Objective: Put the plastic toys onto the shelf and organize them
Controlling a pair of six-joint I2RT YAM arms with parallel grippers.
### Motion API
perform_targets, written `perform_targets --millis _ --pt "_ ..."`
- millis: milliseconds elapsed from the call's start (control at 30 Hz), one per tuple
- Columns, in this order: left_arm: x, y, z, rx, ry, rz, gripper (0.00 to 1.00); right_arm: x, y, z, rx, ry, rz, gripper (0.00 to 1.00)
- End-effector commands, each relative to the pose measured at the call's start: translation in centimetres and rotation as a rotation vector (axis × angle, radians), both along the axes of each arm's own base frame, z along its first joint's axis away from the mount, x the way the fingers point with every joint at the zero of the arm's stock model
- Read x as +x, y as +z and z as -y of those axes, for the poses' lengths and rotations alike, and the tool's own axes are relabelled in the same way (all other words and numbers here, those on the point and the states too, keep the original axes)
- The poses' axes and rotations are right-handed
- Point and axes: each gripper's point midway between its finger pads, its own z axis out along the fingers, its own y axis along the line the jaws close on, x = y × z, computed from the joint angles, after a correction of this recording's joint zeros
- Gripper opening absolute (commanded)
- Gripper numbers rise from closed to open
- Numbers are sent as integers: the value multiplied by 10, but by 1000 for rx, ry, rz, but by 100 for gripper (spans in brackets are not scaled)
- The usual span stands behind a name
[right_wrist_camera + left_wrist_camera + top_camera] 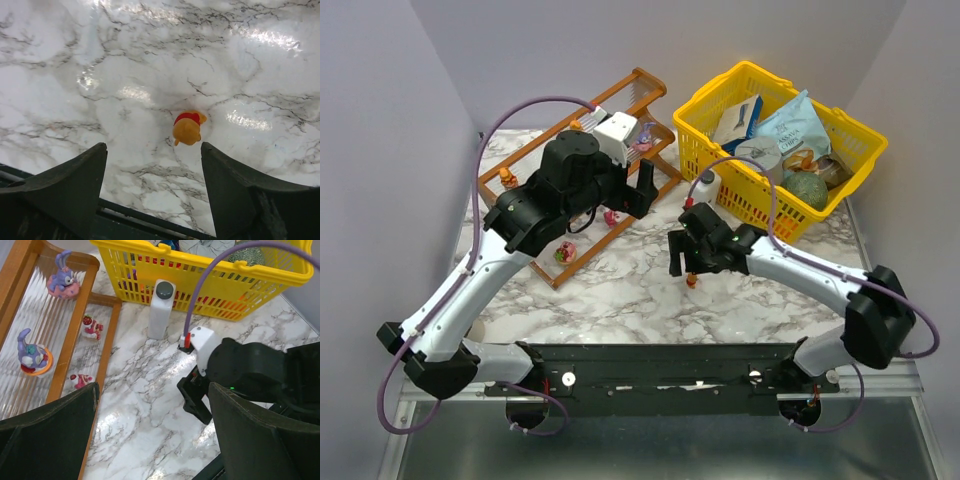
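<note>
From above and behind the arms, the top camera takes in the whole table [620,300]. The left wrist camera slants toward the shelf [73,330]. The right wrist camera looks closely down on an orange toy [187,128], shared with the top view.

Masked by the left arm [570,175] from above: the middle of the shelf [642,82]. Too small there to make out: the plastic toys [564,252]. Cropped by the left wrist view's top edge: the yellow basket [210,267]. Cropped at the right wrist view's bottom: the right pincer [152,146].

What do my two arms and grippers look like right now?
Both arms are white links with bulky black joints; the left arm and right arm each trail a purple cable. Left gripper and right gripper have dark wedge-shaped fingers.
</note>
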Motion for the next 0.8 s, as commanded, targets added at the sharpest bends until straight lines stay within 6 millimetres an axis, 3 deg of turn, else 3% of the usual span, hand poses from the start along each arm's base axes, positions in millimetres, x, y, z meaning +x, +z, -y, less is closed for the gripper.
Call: perform_targets --millis 0,133,167,233,267,333,367,433,467,567,767 --pt "-4 -30 17 -21 -46 -84 99 -4 43 14 56 -106 58 83" --pt "-4 -70 33 -54 -24 -173 99 -8 52 77 -29 -345 54 82" --pt "-7 -91 38 -58 -5 -230 99 -3 55 93 -35 -418 63 82" --pt "-15 -107 55 -84 -10 -278 99 -2 65 122 -72 -505 118 82" --pt "-13 -132 57 -55 22 -316 97 0 68 135 -81 -552 135 82" --pt "-17 -151 70 -61 51 -365 92 1 78 152 -86 -599 173 82" --pt "-17 -174 76 -25 65 -405 88 3 80 160 -93 -619 181 82" --pt "-20 -192 87 -12 73 -442 83 2 82 167 -98 -631 186 82" --pt "-20 -211 92 18 77 -467 82 1 82 171 -99 -639 187 82" --pt "-23 -233 110 34 46 -492 82 -3 77 174 -108 -633 171 82" --pt "-25 -262 134 42 0 -541 83 -10 69 177 -109 -621 146 82"
